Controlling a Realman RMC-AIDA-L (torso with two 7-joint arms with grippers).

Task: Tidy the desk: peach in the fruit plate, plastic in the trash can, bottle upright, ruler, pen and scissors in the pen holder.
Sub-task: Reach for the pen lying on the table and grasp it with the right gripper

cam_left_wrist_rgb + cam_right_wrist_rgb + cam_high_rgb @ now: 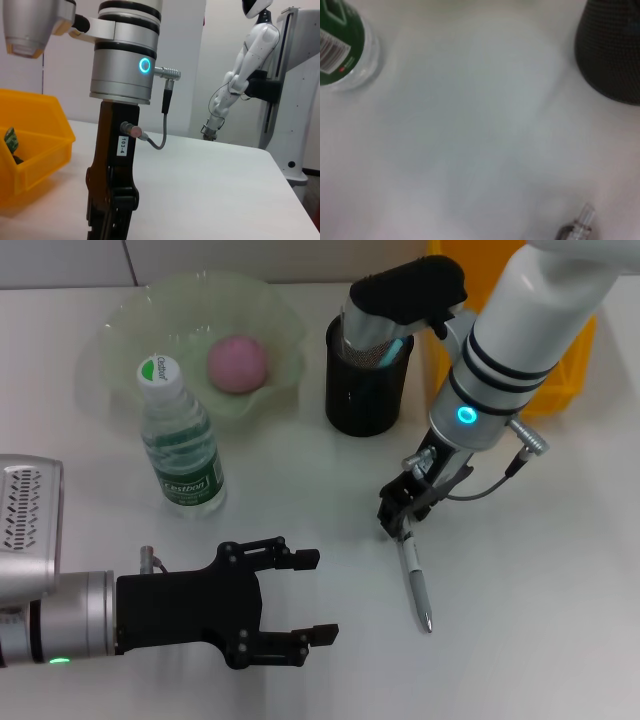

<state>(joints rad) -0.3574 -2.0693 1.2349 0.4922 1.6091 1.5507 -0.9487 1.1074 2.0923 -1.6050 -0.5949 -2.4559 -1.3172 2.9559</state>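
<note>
A pink peach (238, 363) lies in the pale green fruit plate (130, 325). Beside the plate, the bottle (183, 440) (345, 45) stands upright with its white cap on. The black mesh pen holder (365, 380) (612, 50) holds a light-blue item (362, 328). The pen (417, 585) (577, 227) slants down to the table, and my right gripper (400, 528) (112, 220) is part open at its upper end. My left gripper (318, 596) hovers open at the front left, holding nothing. The plastic is not in view on the desk.
The yellow trash can (570, 380) (30, 145) stands behind the right arm, with a small green scrap (11, 140) inside. A white robot (245, 75) stands beyond the table's far edge.
</note>
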